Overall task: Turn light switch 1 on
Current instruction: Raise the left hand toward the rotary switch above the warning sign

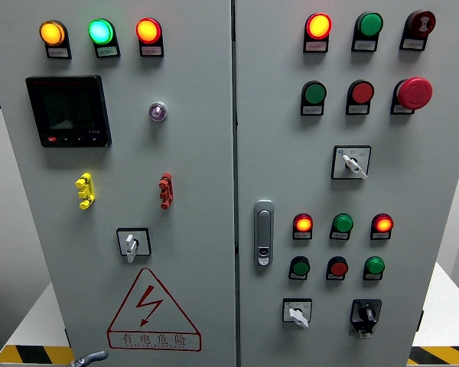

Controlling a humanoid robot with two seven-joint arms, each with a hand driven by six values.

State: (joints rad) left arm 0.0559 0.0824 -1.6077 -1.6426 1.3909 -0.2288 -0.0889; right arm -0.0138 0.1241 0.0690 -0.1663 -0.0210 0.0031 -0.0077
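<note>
A grey electrical cabinet with two doors fills the head view. On the left door (191, 153) sit a rotary switch (132, 243), a yellow handle (85, 190) and a red handle (165, 190). The right door (436, 183) carries rotary switches at the upper right (352, 162), lower middle (297, 312) and a black one (365, 313). The labels are too small to read, so I cannot tell which is switch 1. A small grey part of my left hand (89, 357) shows at the bottom edge, below the left door's switch and away from all the controls.
Three lit lamps (99, 31) top the left door above a black display (67, 111) and a key lock (157, 112). The right door has push buttons, lamps, a red emergency stop (415, 92) and a door latch (264, 232). A red warning triangle (153, 312) is at the bottom left.
</note>
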